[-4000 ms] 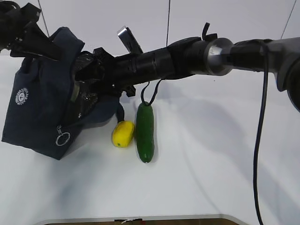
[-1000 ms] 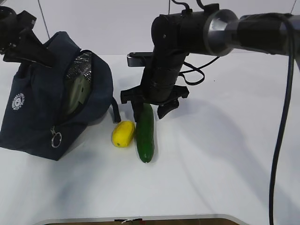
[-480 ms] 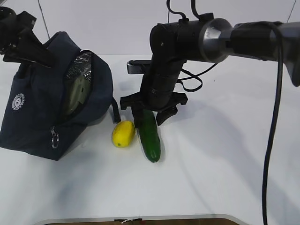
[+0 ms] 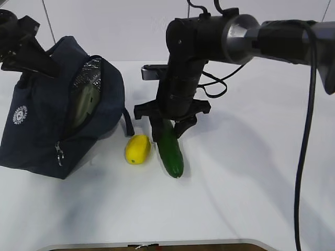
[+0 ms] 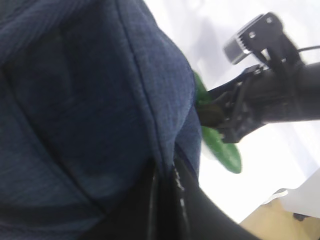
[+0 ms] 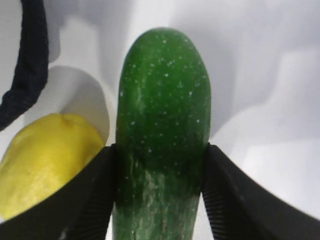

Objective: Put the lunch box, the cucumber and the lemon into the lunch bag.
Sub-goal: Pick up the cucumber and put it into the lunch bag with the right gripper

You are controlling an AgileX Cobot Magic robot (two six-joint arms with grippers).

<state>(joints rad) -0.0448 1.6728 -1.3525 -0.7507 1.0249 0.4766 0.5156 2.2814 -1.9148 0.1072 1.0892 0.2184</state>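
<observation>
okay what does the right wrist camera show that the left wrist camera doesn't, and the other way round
Only the right wrist view shows the small bright yellow lemon and the black fingers pressed against both sides of the long dark green cucumber. Only the left wrist view shows the dark navy fabric lunch bag filling the frame, and the right arm from outside. Both show the cucumber and the white table.

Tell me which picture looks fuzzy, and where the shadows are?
Left wrist view: fuzzy, the dark navy fabric lunch bag and black arm smeared. Right wrist view: sharp long dark green cucumber, grey shadows behind. Exterior view: soft shadows under the small yellow lemon.
</observation>
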